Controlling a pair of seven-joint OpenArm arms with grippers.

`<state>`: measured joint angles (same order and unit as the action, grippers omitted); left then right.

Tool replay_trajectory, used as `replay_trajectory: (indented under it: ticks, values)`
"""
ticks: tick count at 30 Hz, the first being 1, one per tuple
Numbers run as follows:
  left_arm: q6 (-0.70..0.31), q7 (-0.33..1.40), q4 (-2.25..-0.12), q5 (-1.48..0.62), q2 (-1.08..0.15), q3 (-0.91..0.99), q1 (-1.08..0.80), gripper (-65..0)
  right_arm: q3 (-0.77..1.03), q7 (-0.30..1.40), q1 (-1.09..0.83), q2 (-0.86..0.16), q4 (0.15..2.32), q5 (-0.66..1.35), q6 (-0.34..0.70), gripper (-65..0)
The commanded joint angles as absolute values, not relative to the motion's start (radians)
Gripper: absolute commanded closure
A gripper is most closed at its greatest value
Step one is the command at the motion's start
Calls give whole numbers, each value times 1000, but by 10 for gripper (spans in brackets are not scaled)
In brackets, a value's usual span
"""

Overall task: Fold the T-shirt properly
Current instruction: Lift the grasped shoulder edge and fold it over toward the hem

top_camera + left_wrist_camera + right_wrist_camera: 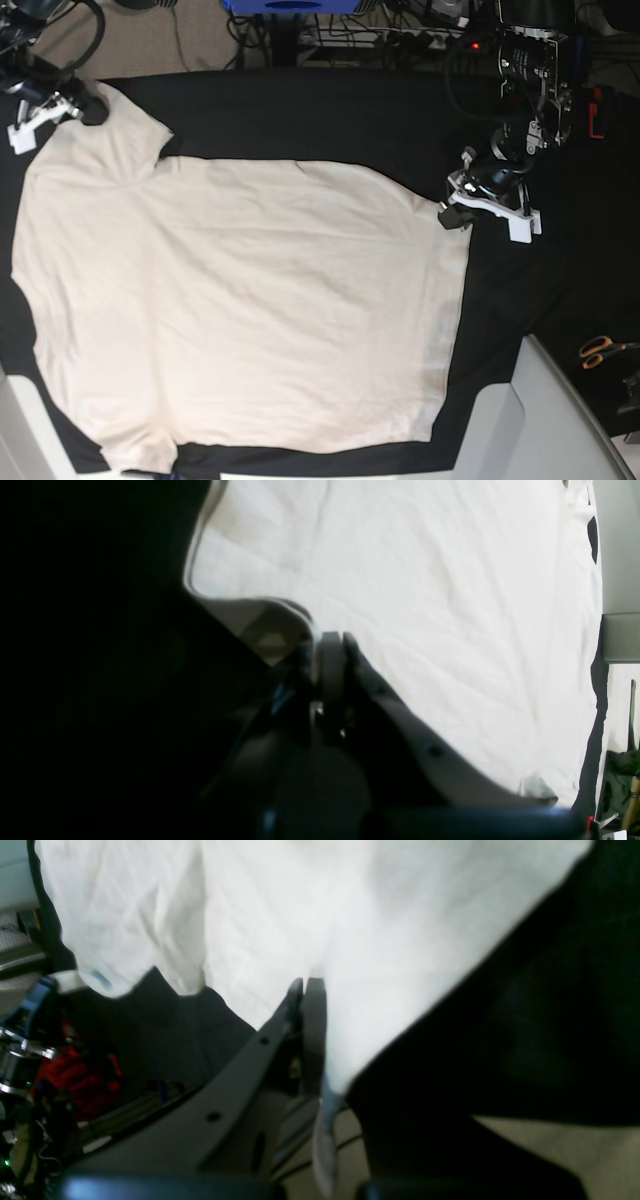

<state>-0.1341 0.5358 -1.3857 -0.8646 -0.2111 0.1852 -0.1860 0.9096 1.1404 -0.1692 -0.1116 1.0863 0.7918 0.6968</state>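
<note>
Black table cover point(300, 115) under cream T-shirt point(250, 310), no readable label; both jaws pinching its edges

A black cloth point(330, 125) is spread over the table. Beyond its far edge, beige carpet point(150, 40) is seen, with cables point(400, 40) and a blue box point(290, 6). Orange-handled scissors point(600, 350) lie near a grey panel point(545, 420) at the near side.
</note>
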Motion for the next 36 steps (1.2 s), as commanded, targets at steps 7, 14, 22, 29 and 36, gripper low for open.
replay_trajectory:
  ticks: [7,14,22,29,36]
  values:
    - [-145,522,-1409,-875,-222,188,-177,0,911,1188,-136,-176,1099,802,698,-8]
    - [-143,522,-1477,-877,-220,196,-179,0,909,1237,-81,-200,1165,802,595,-8]
    - [-25,522,-1480,-875,-216,188,-183,0,713,1274,44,-252,1218,802,518,-8]
    - [-18,522,-1486,-880,-219,188,-174,0,590,1231,137,-277,1207,800,458,-8]
    - [-16,524,-1481,-883,-214,189,-140,0,478,1148,237,-343,1064,800,447,-8]
